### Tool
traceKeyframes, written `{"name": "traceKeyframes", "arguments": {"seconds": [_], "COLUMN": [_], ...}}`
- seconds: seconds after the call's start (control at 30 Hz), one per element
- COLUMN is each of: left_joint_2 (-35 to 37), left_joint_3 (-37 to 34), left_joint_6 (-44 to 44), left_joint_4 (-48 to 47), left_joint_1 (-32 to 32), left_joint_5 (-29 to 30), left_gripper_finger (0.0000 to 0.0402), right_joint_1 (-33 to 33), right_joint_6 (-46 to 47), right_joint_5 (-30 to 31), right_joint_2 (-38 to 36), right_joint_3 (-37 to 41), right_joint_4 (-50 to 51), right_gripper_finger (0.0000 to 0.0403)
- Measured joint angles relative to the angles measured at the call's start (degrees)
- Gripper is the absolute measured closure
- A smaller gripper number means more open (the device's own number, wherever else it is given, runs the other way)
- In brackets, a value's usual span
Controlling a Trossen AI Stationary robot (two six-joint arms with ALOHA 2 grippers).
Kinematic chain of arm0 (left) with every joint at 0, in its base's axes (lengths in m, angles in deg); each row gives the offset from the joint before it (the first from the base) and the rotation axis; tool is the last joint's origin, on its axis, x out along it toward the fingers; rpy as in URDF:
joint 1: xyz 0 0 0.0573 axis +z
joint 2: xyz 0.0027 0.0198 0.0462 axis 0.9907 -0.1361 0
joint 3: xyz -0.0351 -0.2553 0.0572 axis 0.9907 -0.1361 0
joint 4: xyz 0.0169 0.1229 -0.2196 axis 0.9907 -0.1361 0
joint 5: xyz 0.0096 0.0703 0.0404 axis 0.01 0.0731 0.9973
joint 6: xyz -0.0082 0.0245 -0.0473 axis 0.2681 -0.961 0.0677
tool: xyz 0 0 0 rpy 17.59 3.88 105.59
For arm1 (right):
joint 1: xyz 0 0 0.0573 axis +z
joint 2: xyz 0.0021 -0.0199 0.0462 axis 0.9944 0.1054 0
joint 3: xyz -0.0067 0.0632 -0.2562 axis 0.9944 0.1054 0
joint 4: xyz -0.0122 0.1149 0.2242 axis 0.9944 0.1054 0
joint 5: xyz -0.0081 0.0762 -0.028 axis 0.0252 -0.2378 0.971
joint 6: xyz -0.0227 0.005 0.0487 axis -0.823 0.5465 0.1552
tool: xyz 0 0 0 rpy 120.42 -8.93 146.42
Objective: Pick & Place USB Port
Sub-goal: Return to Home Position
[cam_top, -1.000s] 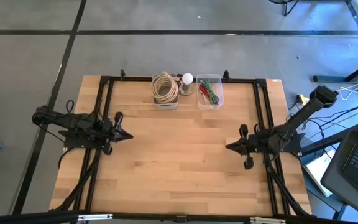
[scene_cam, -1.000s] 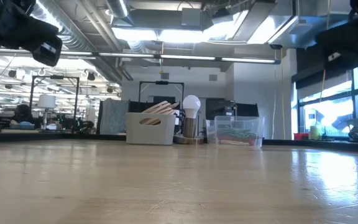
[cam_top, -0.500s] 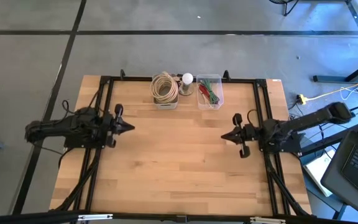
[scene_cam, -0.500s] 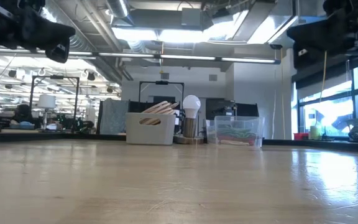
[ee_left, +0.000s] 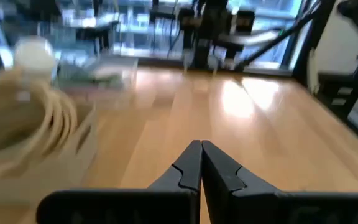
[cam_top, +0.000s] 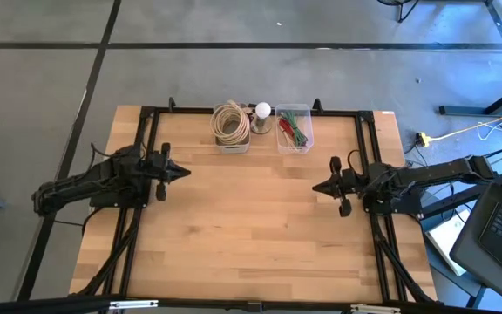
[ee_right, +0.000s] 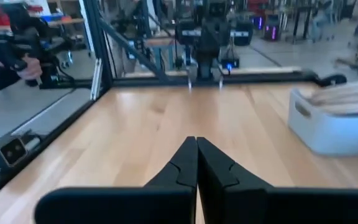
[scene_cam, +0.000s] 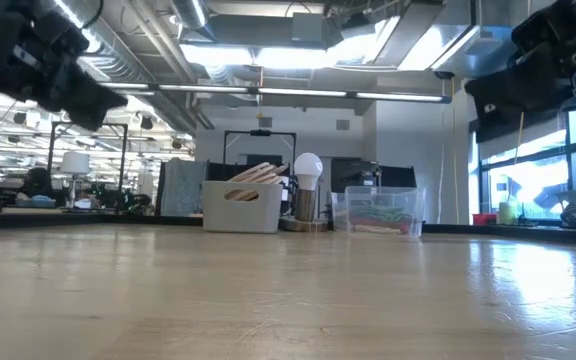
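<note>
The light brown cable (cam_top: 230, 122) lies coiled in the gray bin (cam_top: 232, 148), which stands at the middle of the table's (cam_top: 251, 235) far edge. Its loops rise above the rim and nearly fill the bin. Just beside the bin, toward the right edge, a white bulb (cam_top: 262, 110) stands, and next to that is a clear bin (cam_top: 294, 150) holding red and green leads (cam_top: 293, 131). No separate USB part can be made out anywhere on the wood.

The left gripper (cam_top: 181, 174) hangs above the table near the left edge, its fingers pressed together with nothing between them. Its wrist view shows the two tips meeting. The right gripper (cam_top: 315, 187) hangs near the right edge, likewise closed and empty. Both point inward across bare boards and are well apart from the bins, with the arms still moving.

Judging by its look, the cable would be light, soft and springy. A single strand would slip or let the rest unwind, so the better hold is across several loops at once, pinched where the coil bunches at the bin's rim. The plug ends would be the stiff parts and give a firmer grip, but they are buried in the coil and cannot be seen
</note>
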Motion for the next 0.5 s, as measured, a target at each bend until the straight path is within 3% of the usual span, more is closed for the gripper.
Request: {"name": "traceKeyframes", "arguments": {"seconds": [0.2,0.3,0.5], "left_joint_2": [0.0,-0.16,-0.87], "left_joint_3": [-0.96,-3.28,-3.5], "left_joint_6": [-0.64,-1.21,-1.56], "left_joint_4": [-0.93,4.62,5.68], "left_joint_1": [0.24,0.22,0.22], "left_joint_5": [3.17,2.85,1.11], "left_gripper_finger": [0.04,0.0401,0.0401], "right_joint_1": [0.43,1.23,2.48], "right_joint_6": [4.19,4.21,4.07], "right_joint_5": [3.02,3.46,6.68], "right_joint_2": [-6.72,-9.46,-13.74], "right_joint_3": [0.02,0.02,0.02], "right_joint_4": [11.16,12.92,18.8], "right_gripper_finger": [0.0403,0.0403,0.0403]}}
